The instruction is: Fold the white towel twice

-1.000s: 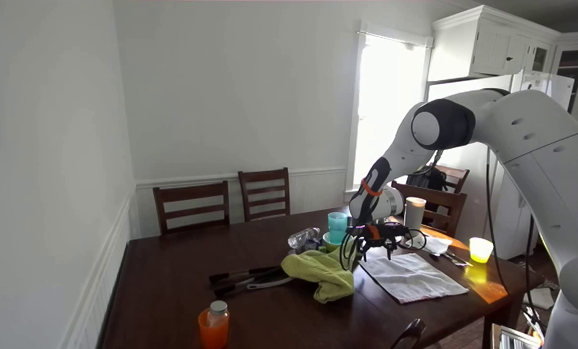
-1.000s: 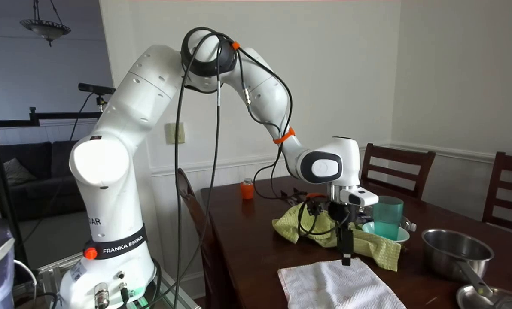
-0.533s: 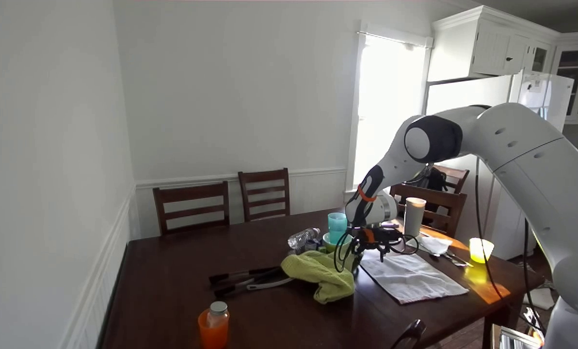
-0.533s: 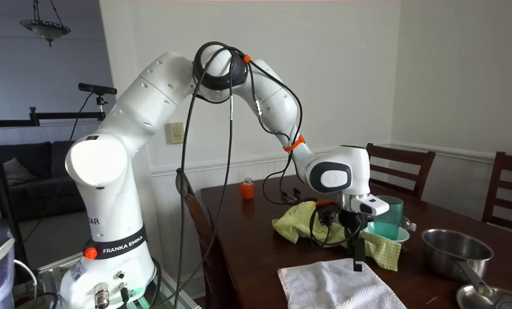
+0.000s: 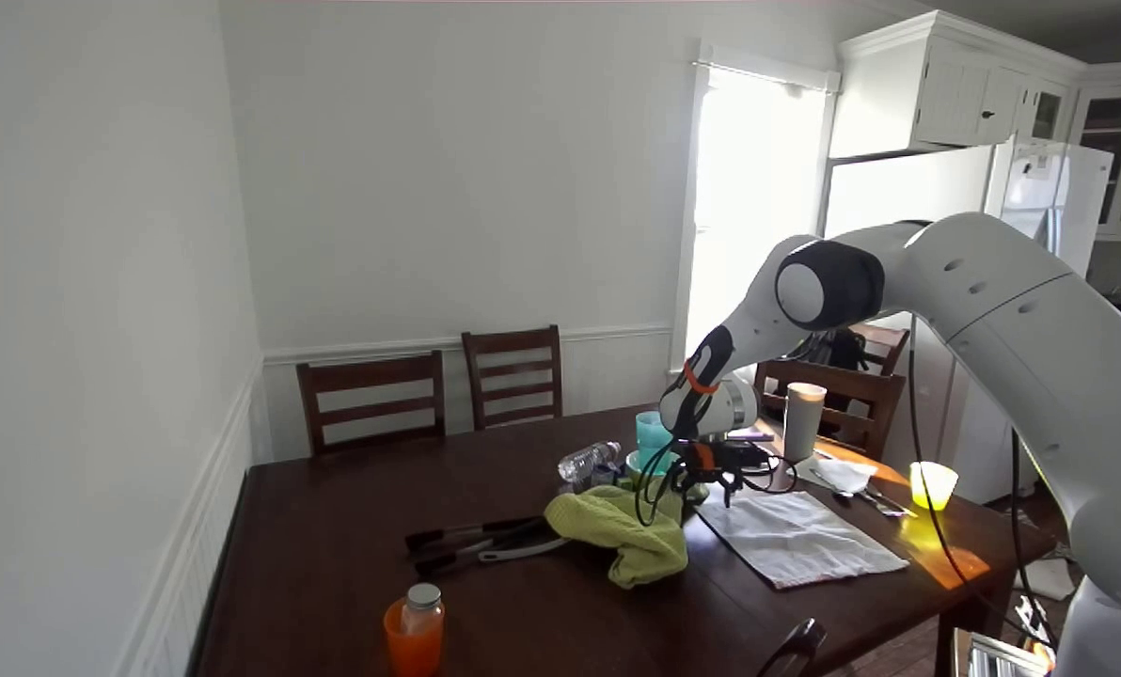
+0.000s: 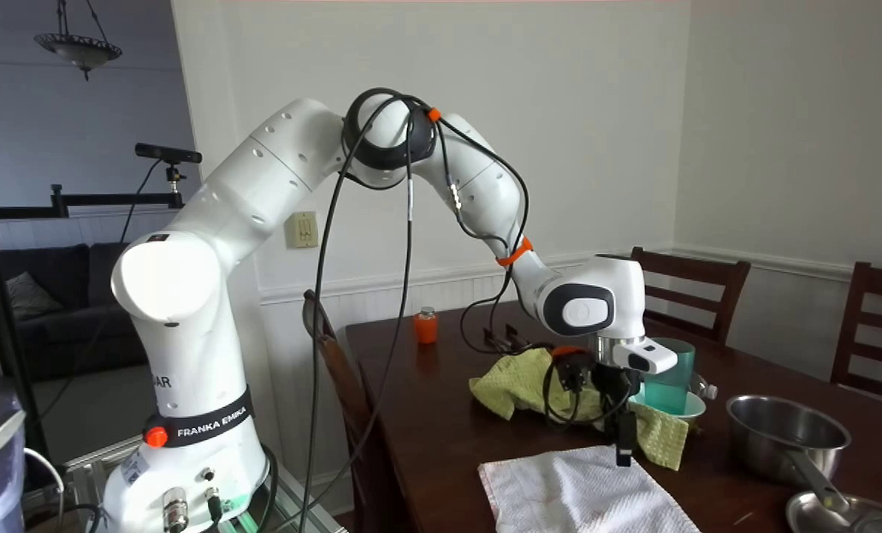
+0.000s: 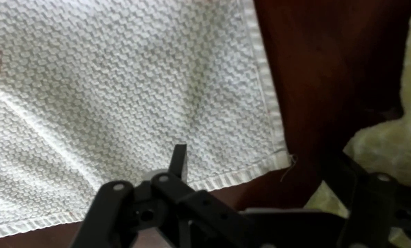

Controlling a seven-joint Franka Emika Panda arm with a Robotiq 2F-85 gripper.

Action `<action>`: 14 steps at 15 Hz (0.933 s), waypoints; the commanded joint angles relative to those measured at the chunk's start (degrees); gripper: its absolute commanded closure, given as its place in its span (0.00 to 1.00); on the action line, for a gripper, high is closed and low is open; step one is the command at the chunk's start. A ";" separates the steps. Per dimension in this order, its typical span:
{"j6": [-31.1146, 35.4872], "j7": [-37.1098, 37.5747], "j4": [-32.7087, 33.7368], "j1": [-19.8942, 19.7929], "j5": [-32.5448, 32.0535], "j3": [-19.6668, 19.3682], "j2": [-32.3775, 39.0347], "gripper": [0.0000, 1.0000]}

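The white towel (image 5: 805,541) lies flat and slightly wrinkled on the dark table. It also shows in an exterior view (image 6: 574,492) and fills much of the wrist view (image 7: 140,86). My gripper (image 7: 255,158) is open and empty, pointing down at the towel's corner. In the wrist view, one finger is over the white towel and the other is past its edge, by the green towel. The towel corner with a loose thread shows between the fingers. The gripper is low in both exterior views (image 5: 704,500) (image 6: 624,459); I cannot tell whether the fingertips touch anything.
A crumpled green towel (image 5: 617,531) lies close beside the gripper. A teal cup in a bowl (image 6: 667,377) stands just behind it. A steel pot (image 6: 785,437), a grey tumbler (image 5: 803,423), a yellow cup (image 5: 932,484) and an orange cup (image 5: 415,639) stand on the table.
The arm has come down, and the gripper has moved across the white towel's corner towards the green towel and teal cup. The green towel's hanging corner has shifted slightly. The fingers stay open.
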 commanded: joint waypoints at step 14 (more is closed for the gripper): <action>-6.67 0.81 4.26 -0.61 1.81 -0.36 0.70 1.00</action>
